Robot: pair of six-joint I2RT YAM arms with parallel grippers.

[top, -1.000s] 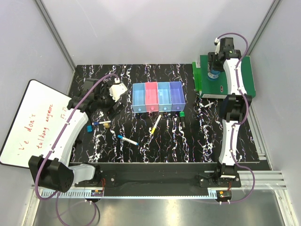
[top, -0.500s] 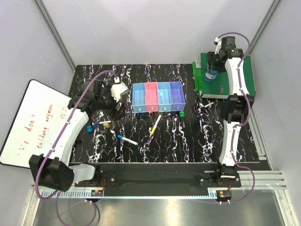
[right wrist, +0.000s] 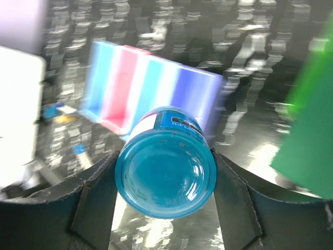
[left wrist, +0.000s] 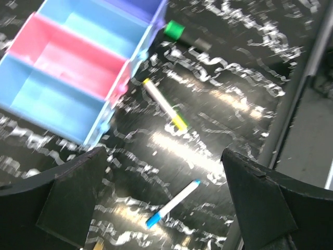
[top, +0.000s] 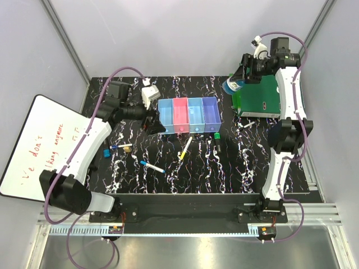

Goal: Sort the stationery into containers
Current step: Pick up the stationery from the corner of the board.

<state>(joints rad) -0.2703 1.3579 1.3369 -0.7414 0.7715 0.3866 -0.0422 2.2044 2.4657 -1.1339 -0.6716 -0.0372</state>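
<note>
We see right gripper (top: 240,82) clenched on round blue object (right wrist: 165,175), aloft by green folder's (top: 263,100) left edge. Left gripper (top: 154,124) spread wide, empty, beside bins (top: 180,115).

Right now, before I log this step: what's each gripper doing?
Left gripper: open, holding nothing.
Right gripper: closed on the round blue object.

Bright, even light comes from above. The shiny black surface (left wrist: 250,78) throws back white glare. Both wrist views are blurry, the right one most.
</note>
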